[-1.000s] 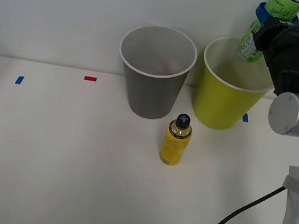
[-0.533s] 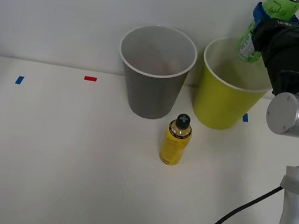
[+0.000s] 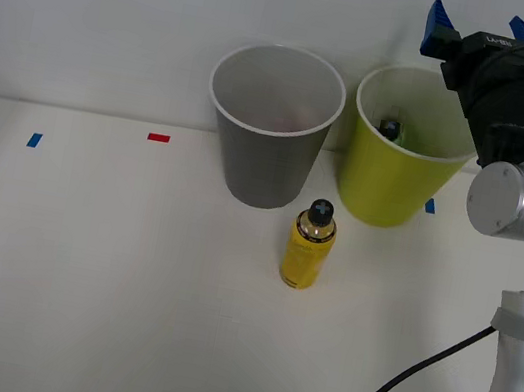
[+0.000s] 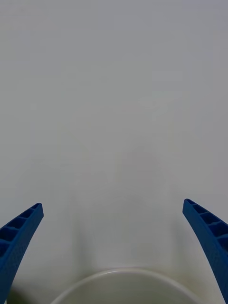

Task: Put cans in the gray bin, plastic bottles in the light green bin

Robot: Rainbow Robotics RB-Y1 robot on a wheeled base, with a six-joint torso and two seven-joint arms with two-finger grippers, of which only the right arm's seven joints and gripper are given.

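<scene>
My right gripper (image 3: 479,29) hangs open above the light green bin (image 3: 384,192), with nothing between its blue fingers (image 3: 436,29). A plastic bottle of green drink lies inside that bin, and its black cap (image 3: 389,129) shows just below the rim. The gray bin (image 3: 266,161) stands right beside it on the left. In the right wrist view the open gripper (image 4: 113,204) faces the white wall, with a curved white bin rim (image 4: 123,277) between the fingers. Cans are out of view.
A small yellow bottle (image 3: 308,246) with a black screw cap stands upright on the white table just in front of the two bins. Red tape (image 3: 158,137) and blue tape (image 3: 34,140) marks lie on the table to the left.
The gripper held the green bottle, tilted, above the light green bin. Its fingers have since opened and the bottle has dropped into the bin.
</scene>
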